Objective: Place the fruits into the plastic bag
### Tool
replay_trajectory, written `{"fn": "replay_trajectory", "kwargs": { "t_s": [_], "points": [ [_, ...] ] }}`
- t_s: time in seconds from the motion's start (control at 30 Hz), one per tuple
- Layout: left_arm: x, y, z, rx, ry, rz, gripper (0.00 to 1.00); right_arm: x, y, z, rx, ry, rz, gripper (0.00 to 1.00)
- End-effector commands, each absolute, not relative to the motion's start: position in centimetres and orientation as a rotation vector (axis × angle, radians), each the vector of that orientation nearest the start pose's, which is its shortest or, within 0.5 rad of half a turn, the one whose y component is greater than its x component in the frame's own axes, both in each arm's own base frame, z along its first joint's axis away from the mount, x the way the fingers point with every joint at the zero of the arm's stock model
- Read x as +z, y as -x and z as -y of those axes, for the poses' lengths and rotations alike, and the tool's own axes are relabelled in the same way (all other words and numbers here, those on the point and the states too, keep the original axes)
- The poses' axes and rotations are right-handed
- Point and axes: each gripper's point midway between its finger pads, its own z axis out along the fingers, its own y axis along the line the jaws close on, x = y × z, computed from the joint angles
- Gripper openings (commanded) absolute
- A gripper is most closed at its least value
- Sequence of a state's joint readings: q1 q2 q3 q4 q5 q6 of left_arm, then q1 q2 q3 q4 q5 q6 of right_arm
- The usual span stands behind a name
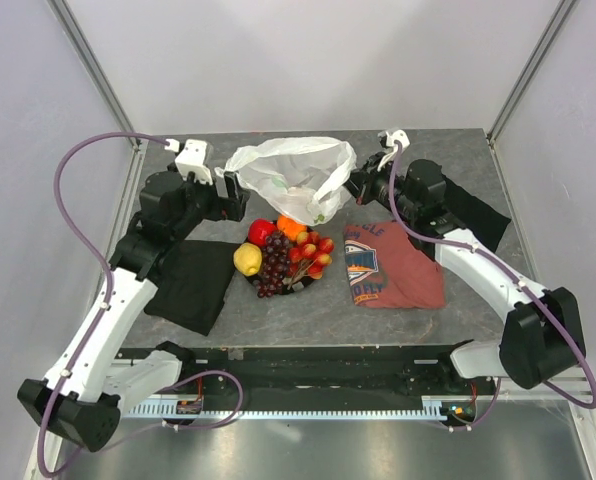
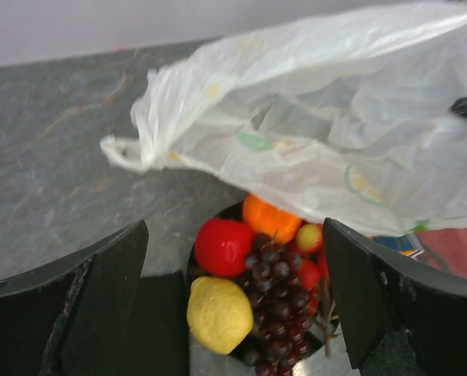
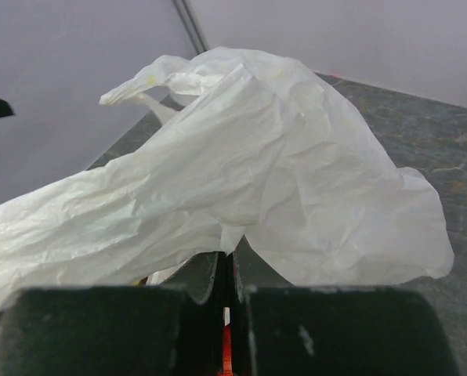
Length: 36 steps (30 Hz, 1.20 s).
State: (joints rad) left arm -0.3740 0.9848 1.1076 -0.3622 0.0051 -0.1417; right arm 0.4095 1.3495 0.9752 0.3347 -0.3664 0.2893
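The plastic bag is lifted off the table behind the fruits, its white crinkly film sagging toward them. My right gripper is shut on the right edge of the bag. My left gripper stands open with nothing between its fingers, just left of the bag and over the fruits. Below it lie a red apple, an orange, a yellow lemon, a dark grape bunch and small red-yellow fruits. The bag's left handle loop hangs free.
The fruits rest on a dark-rimmed plate. A black cloth lies left of it, a red printed T-shirt to its right, and another black cloth under the right arm. White walls close in the table.
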Motion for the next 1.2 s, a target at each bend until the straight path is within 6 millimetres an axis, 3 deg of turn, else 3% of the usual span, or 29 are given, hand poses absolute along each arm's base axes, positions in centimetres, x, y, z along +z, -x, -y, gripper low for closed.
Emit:
{"fn": "replay_trajectory", "kwargs": {
  "t_s": [0.0,0.27,0.5,0.7,0.83,0.93,1.17],
  "points": [
    [28.5,-32.6,11.8,-0.256,-0.297,-1.901,0.99,31.4,-37.2,-25.7,0.980,0.447,-1.548,0.00],
    [28.4,-37.1,9.6,-0.089,-0.328,-1.929,0.99,31.7,-37.6,-25.0,1.103,0.466,-1.544,0.00],
    [31.7,-38.1,8.9,-0.208,-0.255,-1.830,0.99,33.5,-38.2,-22.7,1.090,0.485,-1.521,0.00],
    [34.6,-37.2,10.1,-0.447,-0.282,-1.720,0.99,35.7,-37.7,-20.4,1.198,0.455,-1.490,0.00],
    [36.3,-34.9,13.2,-0.630,-0.469,-1.607,0.99,37.8,-36.9,-19.2,1.265,0.456,-1.444,0.00],
    [36.4,-33.2,14.8,-0.729,-0.577,-1.569,0.99,38.5,-36.7,-18.6,1.260,0.445,-1.457,0.00],
    [36.4,-32.5,15.3,-0.742,-0.639,-1.534,0.99,40.9,-35.6,-17.6,1.301,0.406,-1.482,0.00]
  ]
}}
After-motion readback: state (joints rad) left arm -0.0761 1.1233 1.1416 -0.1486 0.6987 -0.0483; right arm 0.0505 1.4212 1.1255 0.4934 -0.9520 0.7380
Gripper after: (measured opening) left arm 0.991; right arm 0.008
